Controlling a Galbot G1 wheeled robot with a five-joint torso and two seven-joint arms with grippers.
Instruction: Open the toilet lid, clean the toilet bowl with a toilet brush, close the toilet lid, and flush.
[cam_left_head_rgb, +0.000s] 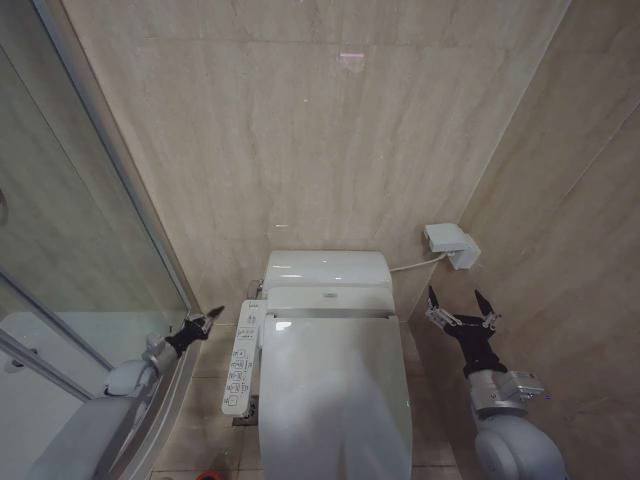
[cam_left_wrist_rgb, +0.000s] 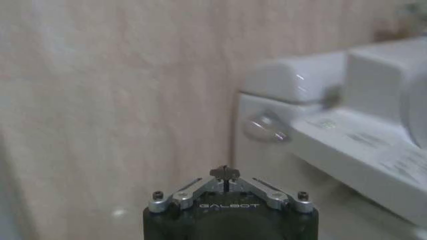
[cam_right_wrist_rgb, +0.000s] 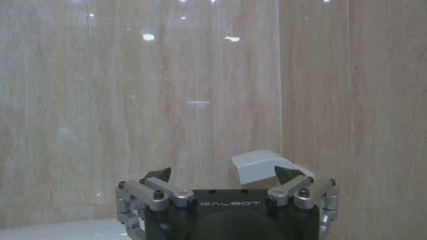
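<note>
The toilet lid (cam_left_head_rgb: 335, 390) lies shut over the toilet bowl (cam_left_head_rgb: 262, 440), glossy white, its long axis running from the tank toward the robot. The left gripper (cam_left_head_rgb: 208, 320), fingers pinched together, hovers just beside the button panel (cam_left_head_rgb: 240, 358) on the lid's left. The right gripper (cam_left_head_rgb: 461, 308), spread wide and empty, hangs off the lid's right, about as near.

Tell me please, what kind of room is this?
Most likely a bathroom: a floor toilet with its lid down and a button panel at its side, tiled walls, and a glass screen, probably of a shower.
</note>
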